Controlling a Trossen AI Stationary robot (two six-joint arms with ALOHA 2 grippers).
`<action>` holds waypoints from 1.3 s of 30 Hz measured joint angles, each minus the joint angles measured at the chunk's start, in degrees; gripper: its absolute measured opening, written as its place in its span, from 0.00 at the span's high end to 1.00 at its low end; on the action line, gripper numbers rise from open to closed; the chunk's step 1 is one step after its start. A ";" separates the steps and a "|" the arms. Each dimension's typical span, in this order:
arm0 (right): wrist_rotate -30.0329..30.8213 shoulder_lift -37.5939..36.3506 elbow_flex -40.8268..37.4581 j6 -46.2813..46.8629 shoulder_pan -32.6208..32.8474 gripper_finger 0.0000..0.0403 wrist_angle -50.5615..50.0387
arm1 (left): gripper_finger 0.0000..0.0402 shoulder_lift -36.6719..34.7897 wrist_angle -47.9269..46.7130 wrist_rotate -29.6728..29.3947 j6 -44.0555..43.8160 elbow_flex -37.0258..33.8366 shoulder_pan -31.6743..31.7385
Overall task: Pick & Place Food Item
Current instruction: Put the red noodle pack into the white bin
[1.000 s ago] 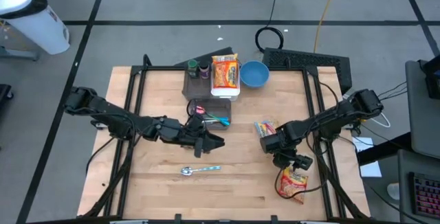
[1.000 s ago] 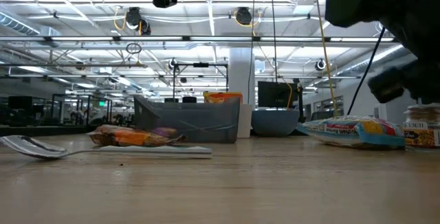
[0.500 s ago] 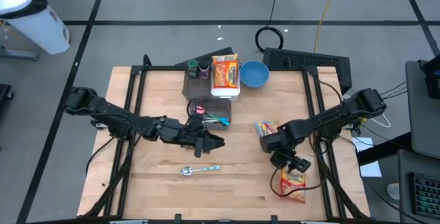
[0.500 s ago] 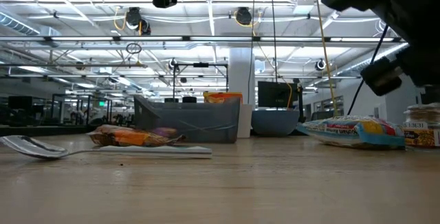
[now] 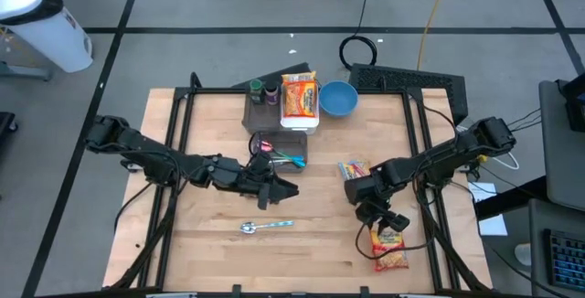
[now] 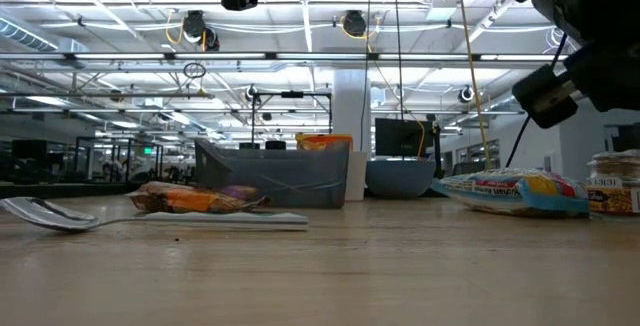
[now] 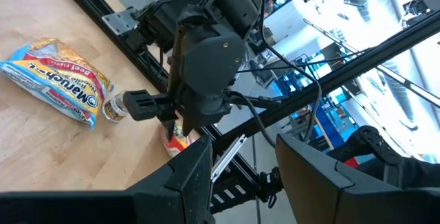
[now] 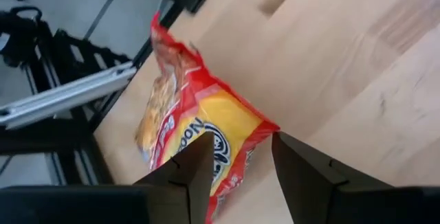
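- The right claw (image 5: 385, 228) hangs over the near right part of the pale wooden surface (image 5: 219, 239); its two dark fingers (image 8: 196, 165) are part open near the upper edge of a red and yellow noodle packet (image 5: 390, 246), not yet gripping it.
- In the right wrist view the red and yellow noodle packet (image 8: 199, 138) is beyond the part-open fingers, its crinkled top edge pointing away from the camera, with the bare wood beneath it.
- Whether the packet's far end touches the surface cannot be told.
- The left claw (image 5: 285, 189) is near the middle of the surface, just in front of a grey rectangular bin (image 5: 280, 147); its fingers (image 7: 196, 183) stand apart with nothing between them.
- A metal spoon with a pale blue handle (image 5: 266, 227) lies flat on the wood, near the left claw and on the side toward the front edge.
- A second noodle packet, yellow with blue trim (image 5: 352, 169), lies beside the right arm, near the middle right.
- At the far edge a white tray holding an orange packet (image 5: 299, 100) stands between two small dark bottles (image 5: 262, 90) and a blue round bowl (image 5: 338, 99).
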 joint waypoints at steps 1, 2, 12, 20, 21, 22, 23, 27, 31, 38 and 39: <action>0.04 0.00 0.00 0.30 0.02 0.64 0.95 | 0.58 0.00 -0.02 0.00 0.00 0.00 0.02; 0.05 0.00 0.00 0.74 0.02 0.64 1.96 | 0.58 0.00 -0.04 0.00 0.00 0.00 0.00; 0.20 2.01 0.04 0.92 0.00 0.64 5.20 | 0.58 0.00 -0.20 -0.02 -0.12 0.00 0.00; 0.04 4.59 0.04 0.89 0.00 0.64 7.17 | 0.58 -0.02 -0.44 0.00 -0.50 0.00 0.01; -0.03 4.59 0.04 0.86 0.00 0.65 7.02 | 0.58 -0.02 -0.42 0.01 -0.53 0.00 0.02; -0.18 4.59 0.04 0.79 0.00 0.65 7.07 | 0.58 -0.02 -0.44 0.01 -0.59 0.00 0.00; -0.44 4.59 0.04 0.60 0.00 0.66 7.21 | 0.58 -0.02 -0.42 0.00 -0.59 0.00 0.02; -1.55 4.59 0.04 0.72 0.02 0.74 7.07 | 0.58 -0.02 -0.42 0.02 -0.57 0.00 0.02; -1.52 4.59 0.04 0.84 0.00 0.88 6.87 | 0.58 -0.02 -0.42 0.04 -0.57 0.00 0.02; -1.20 4.59 0.04 2.62 0.02 0.99 6.59 | 0.58 -0.02 -0.39 0.05 -0.55 0.00 0.00; -1.10 4.59 0.04 3.07 0.01 0.99 6.59 | 0.58 -0.02 -0.39 0.07 -0.57 0.00 0.02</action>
